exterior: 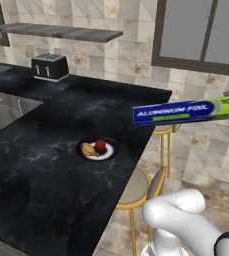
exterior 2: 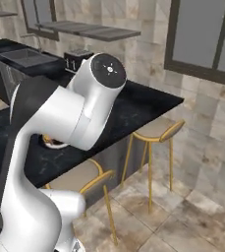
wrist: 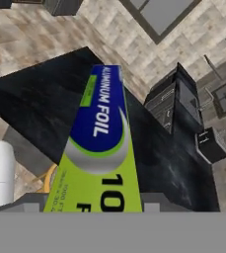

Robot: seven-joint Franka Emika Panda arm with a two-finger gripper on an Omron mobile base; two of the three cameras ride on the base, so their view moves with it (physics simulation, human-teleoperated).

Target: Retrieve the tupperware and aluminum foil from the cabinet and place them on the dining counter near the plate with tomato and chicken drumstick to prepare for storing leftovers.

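Left base view shows the aluminum foil (exterior: 186, 112) carried level in the air, right of the dining counter (exterior: 46, 165) and its plate (exterior: 97, 149), the gripper's jaws closed on its lime-green end.

Plate (exterior 2: 55, 142) mostly behind arm.

Bare dining counter (exterior: 46, 165) surrounds the plate (exterior: 97, 149); toaster (exterior: 50, 66) stands far off

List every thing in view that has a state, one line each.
aluminum foil: held in the air past the counter's edge, roughly level
hand: closed around the foil's lime-green end
plate: resting on the dining counter, carrying food
tomato: on the plate
chicken drumstick: on the plate, beside the tomato
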